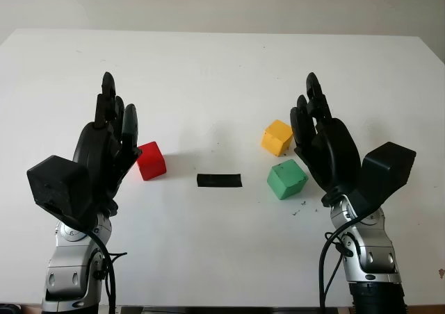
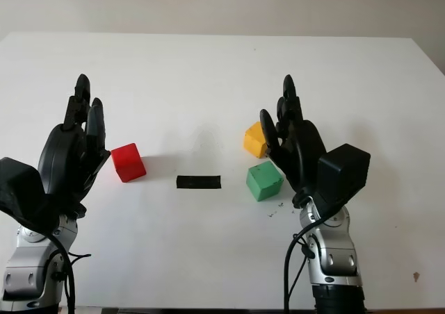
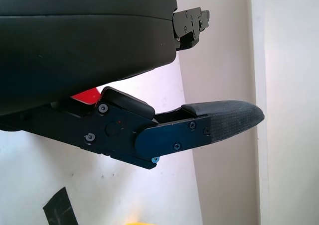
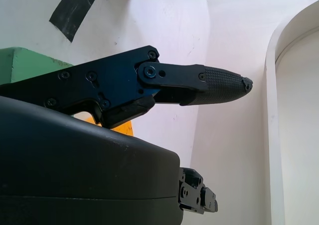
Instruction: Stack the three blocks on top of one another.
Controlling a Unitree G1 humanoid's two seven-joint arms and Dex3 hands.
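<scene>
Three blocks lie apart on the white table. The red block is left of centre, just right of my left hand, which is raised and open. The yellow block and the green block lie close together right of centre, the yellow one farther back. My right hand is open and raised just to their right, holding nothing. The right wrist view shows the green block beside the hand and a sliver of the yellow block.
A short strip of black tape is stuck flat on the table between the red and green blocks. The table's far edge meets a pale wall.
</scene>
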